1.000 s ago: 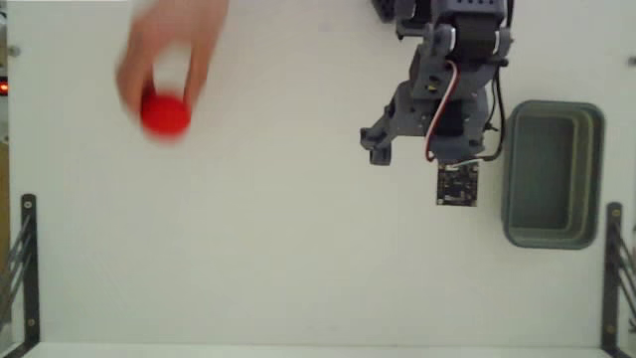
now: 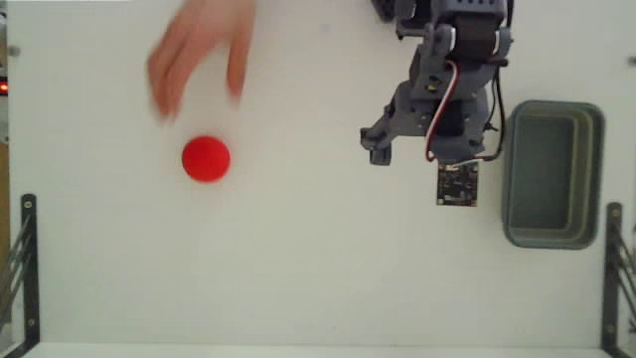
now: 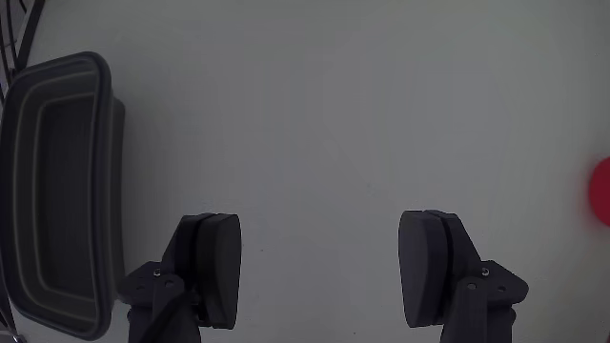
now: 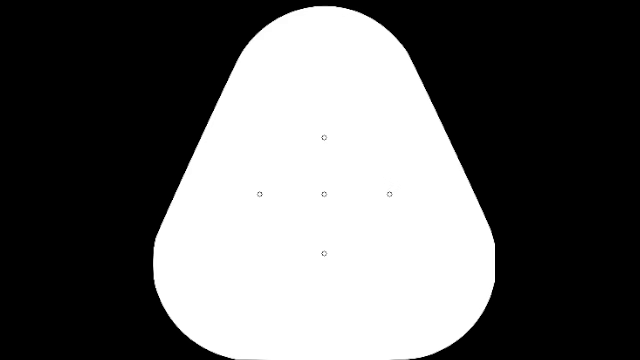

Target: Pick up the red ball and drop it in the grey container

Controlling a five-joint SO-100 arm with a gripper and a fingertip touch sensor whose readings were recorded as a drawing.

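The red ball (image 2: pixel 206 159) lies by itself on the white table, left of centre in the fixed view. Only its edge shows as the red ball (image 3: pixel 600 191) at the right border of the wrist view. The grey container (image 2: pixel 552 173) stands at the right side with a hollow that shows nothing in it, and the same grey container (image 3: pixel 57 191) is at the left of the wrist view. My gripper (image 2: pixel 425 149) hangs between the two, nearer the container and far from the ball. In the wrist view the gripper (image 3: pixel 324 272) is open, with only bare table between its fingers (image 3: pixel 214 267).
A person's hand (image 2: pixel 199 50) hovers blurred just above and behind the ball, not touching it. Black metal brackets (image 2: pixel 20 259) stand at the left and right table edges. The arm's base (image 2: pixel 467 30) sits at the top right.
The hand has let go of the ball and drawn back toward the top. The ball now rests lower and further right. The arm has not moved.
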